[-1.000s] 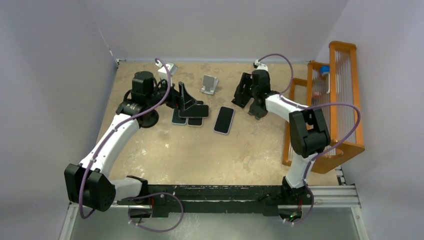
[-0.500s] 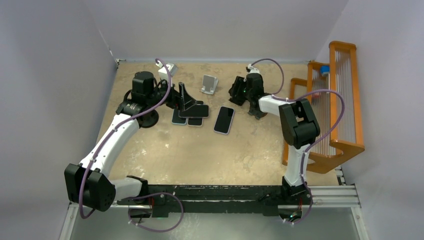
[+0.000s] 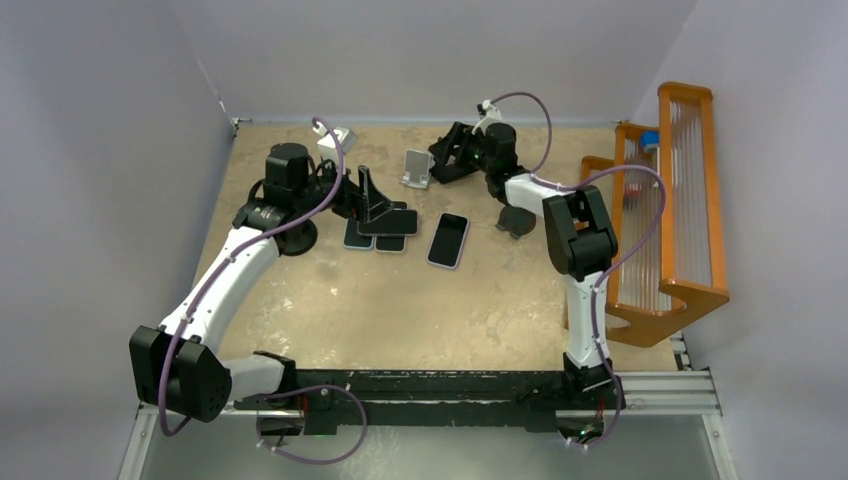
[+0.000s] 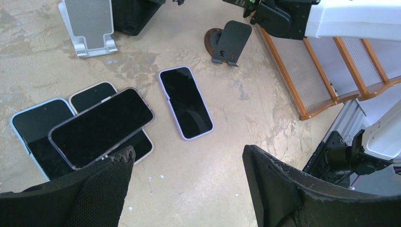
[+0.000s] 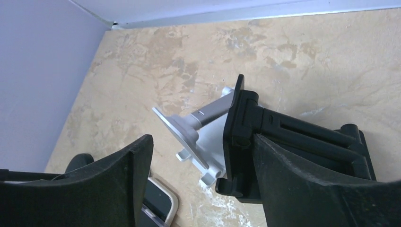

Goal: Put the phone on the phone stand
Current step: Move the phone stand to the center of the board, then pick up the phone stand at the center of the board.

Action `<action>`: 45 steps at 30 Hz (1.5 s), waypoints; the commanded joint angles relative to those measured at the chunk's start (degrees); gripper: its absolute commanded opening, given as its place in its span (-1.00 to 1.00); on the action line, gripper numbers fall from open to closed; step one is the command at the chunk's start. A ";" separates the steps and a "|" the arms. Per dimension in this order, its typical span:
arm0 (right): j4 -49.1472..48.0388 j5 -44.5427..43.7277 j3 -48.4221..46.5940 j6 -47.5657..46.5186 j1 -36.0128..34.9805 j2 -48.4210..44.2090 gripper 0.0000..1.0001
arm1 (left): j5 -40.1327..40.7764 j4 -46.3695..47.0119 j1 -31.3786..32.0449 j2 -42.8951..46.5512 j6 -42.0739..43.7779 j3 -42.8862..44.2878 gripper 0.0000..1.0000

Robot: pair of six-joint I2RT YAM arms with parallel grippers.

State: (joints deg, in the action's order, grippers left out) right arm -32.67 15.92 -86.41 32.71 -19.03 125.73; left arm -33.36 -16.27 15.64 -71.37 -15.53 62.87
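Currently, nearest the arm bases, the lilac-cased smartphone with a black screen [image 4: 185, 102] lies flat and face up on the mottled beige counter [image 3: 400, 310]. It is in front of the silver metal phone stand [image 3: 419, 168] and apart from it, so placement is not yet done. Left of that stand and nearer, a stack of three dark-screened phones [image 4: 94, 127] lies overlapped. The left fingers [image 4: 101, 184] hang above this stack, spread wide and empty, probably poised to descend on a phone. To the right of the silver stand, a black plastic stand on a round brown base [image 4: 230, 41] sits unused. Farthest, the right fingers [image 5: 118, 184] are spread and grip nothing. They sit just beside the silver stand's far right side, having just released a black folding stand there. Contact cannot be confirmed.
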 commanded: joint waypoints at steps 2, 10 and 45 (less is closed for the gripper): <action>5.39 1.23 -2.36 -0.94 -0.20 -3.36 0.66 | 0.65 -0.62 -0.08 -0.28 1.03 1.56 0.67; 20.76 -10.56 12.88 -8.68 -0.19 -23.97 0.78 | -0.63 -0.51 -0.08 -0.72 0.50 1.64 0.68; 5.49 -15.37 43.85 -9.94 13.21 -42.26 0.43 | -32.04 28.19 3.92 -28.36 4.12 18.49 0.62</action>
State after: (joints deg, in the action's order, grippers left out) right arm -20.95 -2.61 -40.77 24.51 -7.44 82.02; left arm -62.35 6.44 17.30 -96.97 -13.85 75.81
